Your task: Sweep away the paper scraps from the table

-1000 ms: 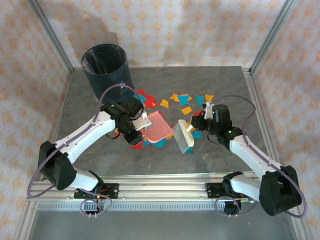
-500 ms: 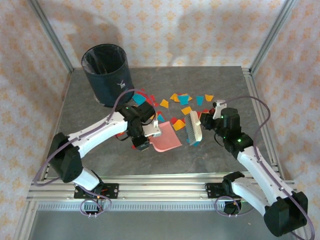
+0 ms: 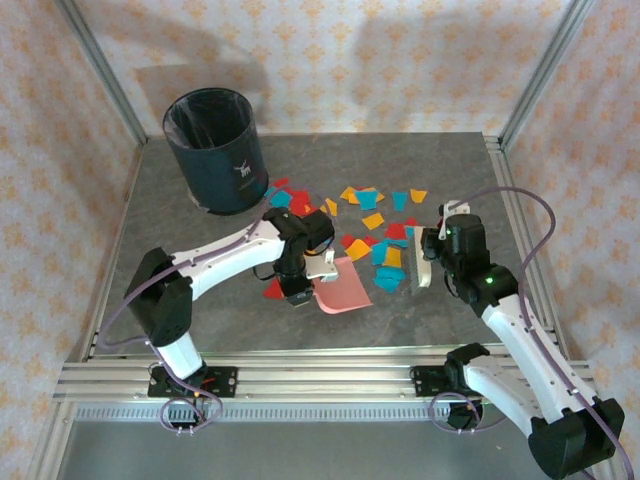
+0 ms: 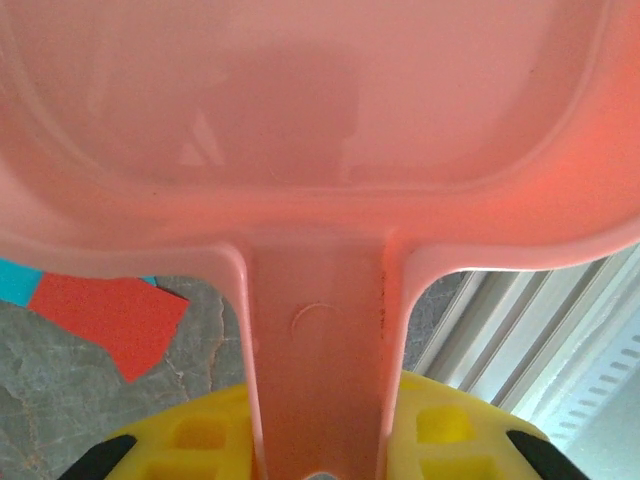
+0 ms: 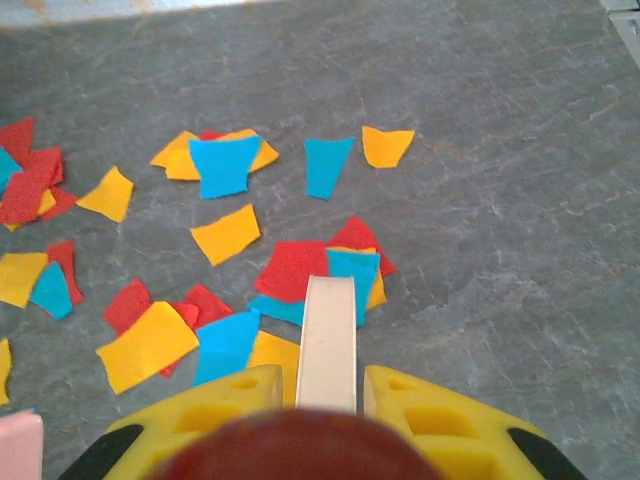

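Paper scraps [image 3: 384,252] in red, yellow-orange and cyan lie scattered across the middle of the table [image 3: 330,160]. My left gripper [image 3: 308,270] is shut on the handle [image 4: 320,340] of a pink dustpan [image 3: 341,287], which sits just left of the nearest pile. My right gripper [image 3: 432,250] is shut on a cream brush [image 3: 422,264], held edge-on at the pile's right side. In the right wrist view the brush's cream strip [image 5: 328,338] runs out from between the yellow fingers [image 5: 212,402] over a cluster of scraps [image 5: 300,268]. A red scrap [image 4: 106,316] lies under the dustpan's edge.
A dark round bin [image 3: 212,150] stands at the back left corner. Silver rails [image 3: 300,375] edge the table in front, and also show in the left wrist view [image 4: 545,330]. Further scraps [image 3: 370,196] lie behind the pile, toward the bin [image 3: 290,200].
The left arm has carried the dustpan right and toward the front. The right arm has swung the brush right of the pile and turned it edge-on, uncovering scraps between the two tools.
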Available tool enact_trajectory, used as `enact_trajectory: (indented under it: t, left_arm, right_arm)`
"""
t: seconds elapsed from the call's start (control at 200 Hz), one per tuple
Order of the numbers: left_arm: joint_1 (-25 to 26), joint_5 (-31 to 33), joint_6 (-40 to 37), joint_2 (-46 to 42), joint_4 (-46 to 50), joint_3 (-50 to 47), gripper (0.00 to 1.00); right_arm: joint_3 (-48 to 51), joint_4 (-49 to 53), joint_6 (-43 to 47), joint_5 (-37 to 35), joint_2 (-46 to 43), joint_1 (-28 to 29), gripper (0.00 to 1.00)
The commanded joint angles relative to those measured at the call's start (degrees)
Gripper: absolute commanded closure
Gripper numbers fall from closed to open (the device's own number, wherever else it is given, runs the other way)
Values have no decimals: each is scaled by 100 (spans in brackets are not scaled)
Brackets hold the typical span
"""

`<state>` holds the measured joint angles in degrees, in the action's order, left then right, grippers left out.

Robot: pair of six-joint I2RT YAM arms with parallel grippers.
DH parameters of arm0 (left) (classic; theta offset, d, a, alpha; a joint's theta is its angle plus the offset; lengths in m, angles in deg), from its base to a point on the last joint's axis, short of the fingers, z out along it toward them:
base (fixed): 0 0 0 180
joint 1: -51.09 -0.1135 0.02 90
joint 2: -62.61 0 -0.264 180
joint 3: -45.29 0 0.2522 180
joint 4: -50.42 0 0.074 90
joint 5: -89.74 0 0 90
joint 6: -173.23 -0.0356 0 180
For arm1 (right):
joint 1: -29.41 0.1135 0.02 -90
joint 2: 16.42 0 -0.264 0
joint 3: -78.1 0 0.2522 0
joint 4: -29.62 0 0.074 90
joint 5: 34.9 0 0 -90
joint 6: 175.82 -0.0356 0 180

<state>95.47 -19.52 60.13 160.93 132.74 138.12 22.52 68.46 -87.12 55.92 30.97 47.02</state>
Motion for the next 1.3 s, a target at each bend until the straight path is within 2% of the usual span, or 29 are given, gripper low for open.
enact_trajectory:
  t: [0.0, 0.42, 0.741, 1.296]
  left_arm:
    - [92, 264, 143, 212, 353, 310, 100]
    - [309, 428, 300, 1018, 595, 992, 100]
    - [328, 556, 488, 1727, 899, 1487, 100]
    - [334, 464, 521, 2305, 888, 2084, 100]
  right_arm:
    - [-158, 179, 169, -310, -29, 23, 100]
    - [-134, 444, 301, 164, 291, 99, 100]
    - [-111, 485, 372, 909, 458, 179, 100]
    - [-246, 515, 508, 2107, 347, 271, 100]
